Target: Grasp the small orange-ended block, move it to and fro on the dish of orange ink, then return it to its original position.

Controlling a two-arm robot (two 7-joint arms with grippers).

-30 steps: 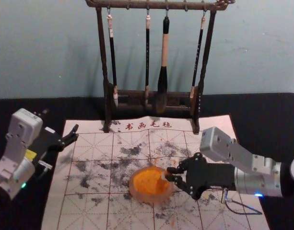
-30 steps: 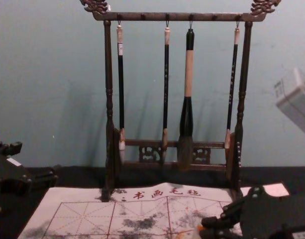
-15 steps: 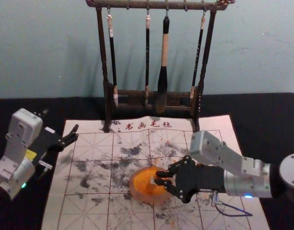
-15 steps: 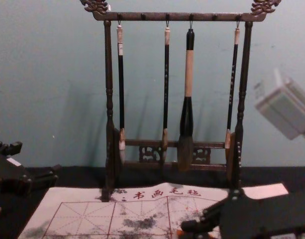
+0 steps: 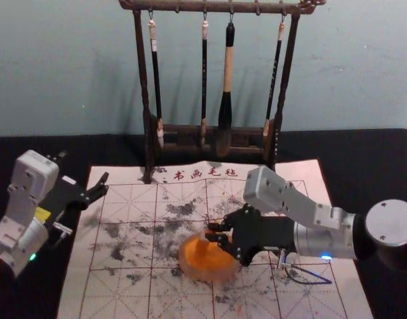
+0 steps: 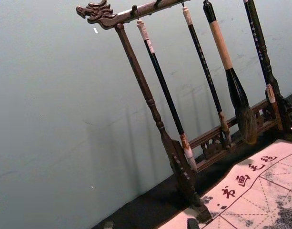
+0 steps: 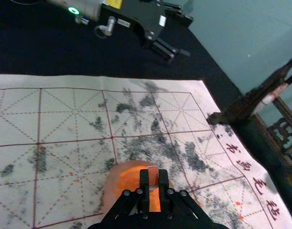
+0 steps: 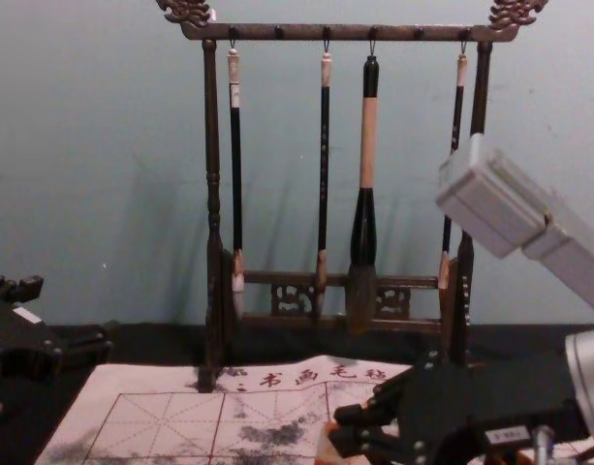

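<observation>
Leftward and away from me across the dish [image 5: 183,263], the right end effector [image 5: 209,232] has shifted since the earlier frame, where it reached in over the dish's right part; now its tips are by the far rim. I have it closed narrow on the small block [image 7: 153,174], which I see pinched between the two fingers in the right wrist view. From above, the block sits at the far side of the dish, beside the orange ink [image 5: 216,260]; whether its end is touching the ink or is just above it, I can't tell.

My left end effector [image 5: 83,167] is parked wide and empty off the left edge of the paper mat [image 5: 120,296], in the same place as before.

As for progress, the grasp is done and I judge the to-and-fro stroke to be under way, since the block has changed place over the dish. How many passes remain, I can't say. Still to do: finish the rubbing, lift clear, carry the block back to its starting spot and let go. I'd keep the strokes shallow, as pushing against that rim could slide the dish over the mat or twist the block in my grip.
</observation>
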